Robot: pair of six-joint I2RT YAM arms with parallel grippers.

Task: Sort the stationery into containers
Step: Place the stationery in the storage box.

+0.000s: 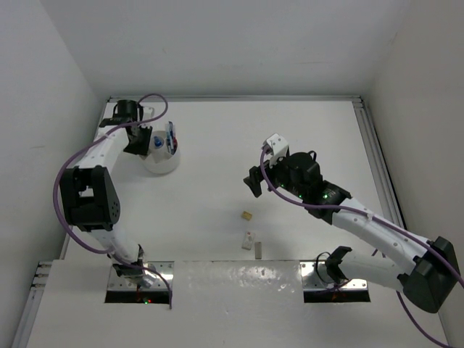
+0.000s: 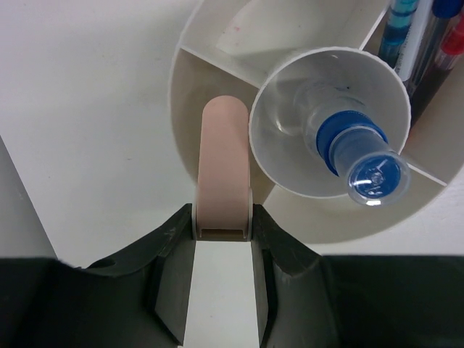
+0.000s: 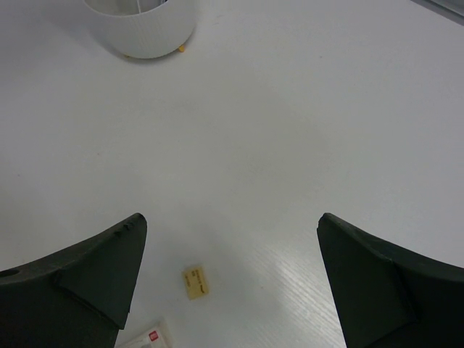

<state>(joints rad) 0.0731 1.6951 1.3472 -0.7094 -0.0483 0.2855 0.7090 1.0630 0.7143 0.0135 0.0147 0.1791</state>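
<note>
Black left tool [image 2: 223, 221] clamped on a long pink round-ended eraser [image 2: 223, 145].
Hovered over an outer compartment of the round white divided tub [image 2: 185, 116], beside its centre cup [image 2: 283, 109] with a clear blue-capped bottle [image 2: 355, 156]. Stood wide apart at the right tool [image 3: 232, 221], above a small tan block [image 3: 195, 281] on the white counter [image 3: 290, 109].

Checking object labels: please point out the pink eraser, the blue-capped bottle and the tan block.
pink eraser [image 2: 223, 163]: left wrist view, mid body.
blue-capped bottle [image 2: 345, 138]: left wrist view, blue cap.
tan block [image 3: 195, 282]: right wrist view, top face.
</note>
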